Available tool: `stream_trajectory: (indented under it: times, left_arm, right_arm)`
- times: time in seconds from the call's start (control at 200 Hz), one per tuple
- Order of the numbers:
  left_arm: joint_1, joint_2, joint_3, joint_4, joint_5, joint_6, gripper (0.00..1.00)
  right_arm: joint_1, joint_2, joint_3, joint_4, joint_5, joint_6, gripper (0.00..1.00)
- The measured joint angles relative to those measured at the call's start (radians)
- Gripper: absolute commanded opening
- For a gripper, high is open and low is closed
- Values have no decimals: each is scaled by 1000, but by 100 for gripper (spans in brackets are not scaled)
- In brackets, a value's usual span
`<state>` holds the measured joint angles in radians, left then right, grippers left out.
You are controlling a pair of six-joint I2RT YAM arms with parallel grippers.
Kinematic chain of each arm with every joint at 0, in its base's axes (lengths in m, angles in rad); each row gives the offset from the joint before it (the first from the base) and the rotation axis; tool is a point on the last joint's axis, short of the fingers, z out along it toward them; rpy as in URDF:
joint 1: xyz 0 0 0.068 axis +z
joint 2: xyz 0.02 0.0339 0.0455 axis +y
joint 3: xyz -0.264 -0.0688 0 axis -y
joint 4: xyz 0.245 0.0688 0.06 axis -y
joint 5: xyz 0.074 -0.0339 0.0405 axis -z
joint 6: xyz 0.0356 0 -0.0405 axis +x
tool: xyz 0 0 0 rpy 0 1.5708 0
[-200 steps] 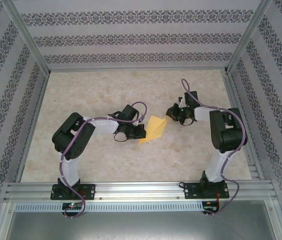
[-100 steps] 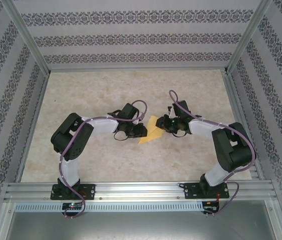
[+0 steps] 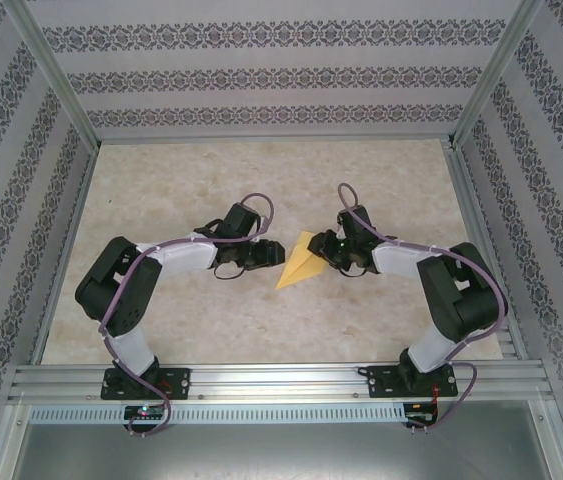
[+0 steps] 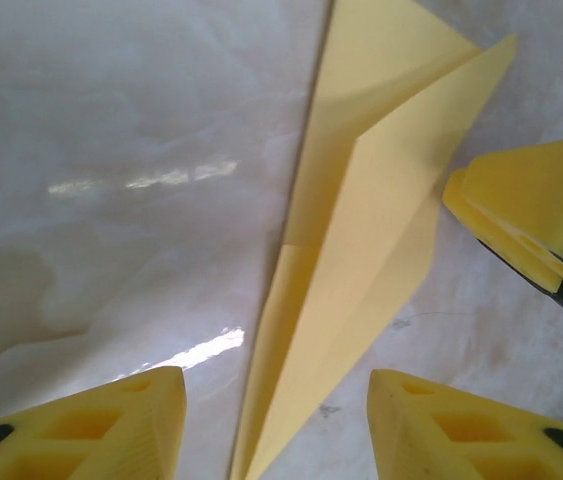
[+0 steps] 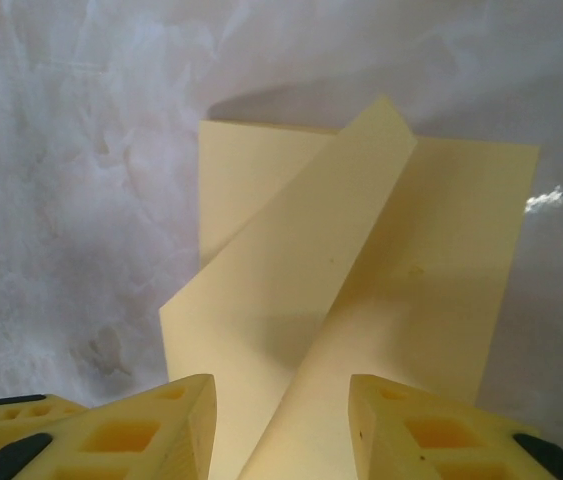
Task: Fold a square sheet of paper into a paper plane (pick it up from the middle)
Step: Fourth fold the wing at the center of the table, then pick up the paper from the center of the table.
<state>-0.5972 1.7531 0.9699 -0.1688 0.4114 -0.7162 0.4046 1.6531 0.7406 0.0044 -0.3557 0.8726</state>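
My left tool [image 4: 276, 405] stands half parted, a pad on either side of the narrow pointed end of the paper plane [image 3: 299, 262], gripping nothing. My right tool [image 5: 283, 420] is parted a little less. The wide rear end of the paper runs between its pads, and I see no pinch there either.

Both sets of jaws have opened over the last second, though the right is now closing. In that time the right arm has moved in a short way from the right, and its tool now sits at the paper's right edge. The left arm has drawn its elbow back to the left, and its tool has stayed just beside the paper's left edge. I read this as the left tool letting go after a press while the right sets up for the next crease or the pickup. The folding looks well along.

The paper lies near the middle of the table [image 3: 191, 190], between the two tools. It is a slim yellow dart of overlapping flaps with a crease running along its length. In the right wrist view one flap stands slightly proud and throws a shadow, so the folds are not fully flat.
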Motion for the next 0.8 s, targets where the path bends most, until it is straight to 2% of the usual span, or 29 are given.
stream_trajectory:
  times: [0.215,0.34,0.48,0.734,0.799]
  left_arm:
    - [22,-10,-26,13,-6,-14,53]
    - [43,-13,-45,31,1,-27,54]
    - [90,-32,-95,73,40,-47,66]
    - [182,-175,-188,193,159,-62,99]
    - [187,-213,-198,238,195,-65,100]
  right_arm:
    - [23,66,16,66,-18,33,31]
    - [27,67,16,137,-43,52,11]
    - [27,66,5,219,-85,74,2]
    - [-18,1,10,318,-249,78,2]
    - [-32,-10,20,365,-303,89,2]
